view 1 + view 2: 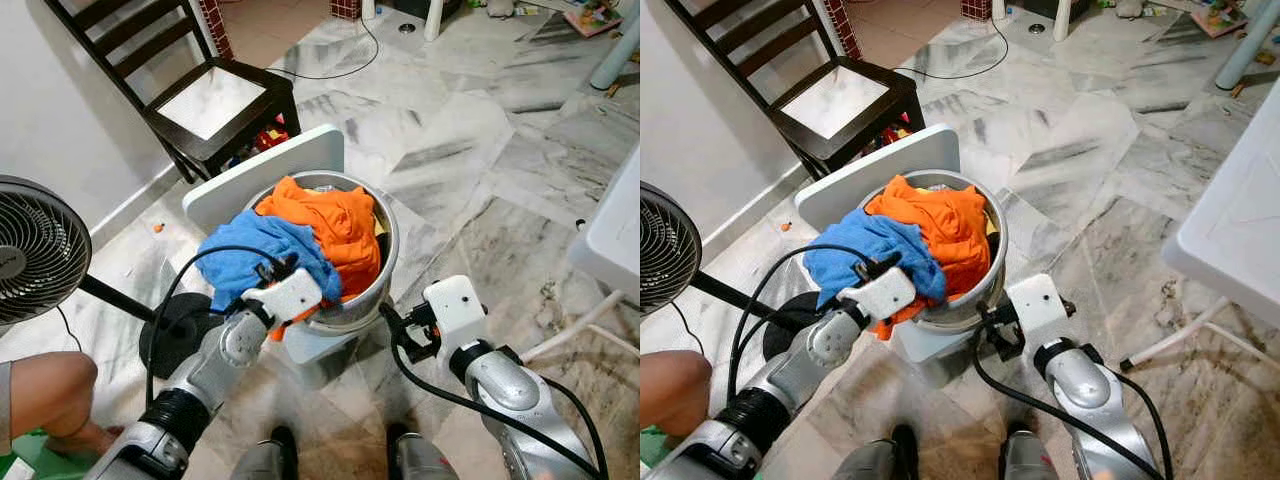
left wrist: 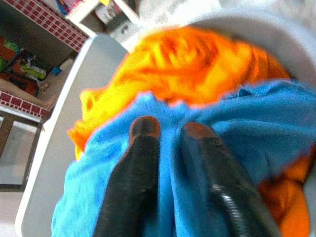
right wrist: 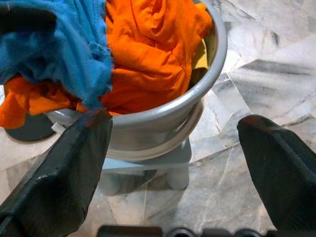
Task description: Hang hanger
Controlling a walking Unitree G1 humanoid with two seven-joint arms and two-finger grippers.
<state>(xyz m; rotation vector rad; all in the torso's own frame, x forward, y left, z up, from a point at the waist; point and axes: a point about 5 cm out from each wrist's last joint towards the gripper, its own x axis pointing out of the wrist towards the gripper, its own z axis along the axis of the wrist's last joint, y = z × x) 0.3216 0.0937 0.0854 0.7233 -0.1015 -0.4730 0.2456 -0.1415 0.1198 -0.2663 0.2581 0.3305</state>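
Two garments heaped in bucket [image 1: 385, 262] | left gripper [image 2: 170, 129] on blue cloth [image 1: 250, 262] atop bucket, jaws nearly together, pinching fold for lift | right gripper [image 3: 173, 133] beside bucket, jaws wide apart, waiting | hanger unseen

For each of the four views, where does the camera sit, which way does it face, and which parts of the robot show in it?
Left eye view: on the head, looking down at the basin of clothes; both arms, feet.
Right eye view: beside it, same scene.
Left wrist view: along the left gripper, fingers nipping the blue cloth.
Right wrist view: between the open right gripper fingers, towards the basin.
Shared: all show the orange cloth.
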